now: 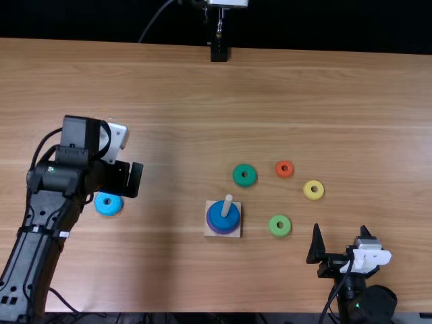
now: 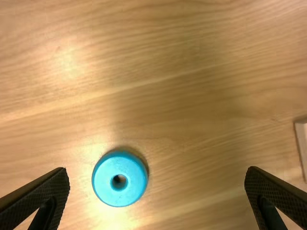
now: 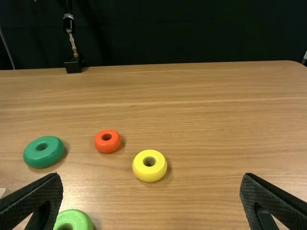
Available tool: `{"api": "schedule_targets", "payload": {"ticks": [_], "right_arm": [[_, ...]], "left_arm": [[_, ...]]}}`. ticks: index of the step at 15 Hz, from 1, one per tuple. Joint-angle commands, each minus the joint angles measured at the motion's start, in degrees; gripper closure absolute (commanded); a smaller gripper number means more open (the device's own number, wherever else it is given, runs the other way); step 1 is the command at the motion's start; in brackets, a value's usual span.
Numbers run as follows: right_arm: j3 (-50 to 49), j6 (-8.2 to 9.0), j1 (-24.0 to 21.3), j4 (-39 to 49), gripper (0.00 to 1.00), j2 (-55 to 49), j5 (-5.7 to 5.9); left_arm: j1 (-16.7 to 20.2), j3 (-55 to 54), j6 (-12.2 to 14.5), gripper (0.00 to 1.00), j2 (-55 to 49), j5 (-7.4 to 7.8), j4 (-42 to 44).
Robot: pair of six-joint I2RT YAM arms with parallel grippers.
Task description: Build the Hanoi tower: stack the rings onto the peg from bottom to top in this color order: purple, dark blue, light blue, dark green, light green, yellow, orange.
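Top view: we see right tool (image 1: pixel 340 229) spread wide, empty. Beyond, loose round light green painted ring (image 1: pixel 280 231), then pale wooden peg (image 1: pixel 227 205) on square wooden base (image 1: pixel 237 233), purple ring (image 1: pixel 217 230) under dark blue ring (image 1: pixel 219 217): two done, five left. Light blue ring (image 1: pixel 108 208), next due, on table (image 1: pixel 169 101) near left tool (image 2: pixel 156 171), wide apart, empty. Farther: yellow ring (image 1: pixel 313 196), dark green ring (image 1: pixel 245 181), orange ring (image 1: pixel 284 174).

Bare table (image 1: pixel 172 135) gives a wide lane between the left hand (image 1: pixel 132 179) and the wooden base (image 1: pixel 209 231). The peg (image 1: pixel 228 202) sticks up there, above its stacked rings. From the right hand (image 1: pixel 341 233), the light green ring (image 1: pixel 274 230) blocks a low, straight pass to the peg. A black stand (image 1: pixel 219 53) interrupts the far edge.
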Motion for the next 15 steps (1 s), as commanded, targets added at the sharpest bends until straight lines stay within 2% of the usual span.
{"api": "schedule_targets", "payload": {"ticks": [1,5,15], "right_arm": [[-3.9,0.39,-0.4,-4.0,0.0,-0.7,0.11],[-3.9,0.39,-0.4,-4.0,0.0,-0.7,0.11],[-3.9,0.39,-0.4,-4.0,0.0,-0.7,0.11]], "left_arm": [[0.5,-3.2,0.9,0.0,-2.0,0.1,2.1],[1.5,-7.2,1.1,0.0,-1.4,0.1,3.5],[3.3,-6.7,1.4,0.0,8.8,-0.11,2.6]]}}
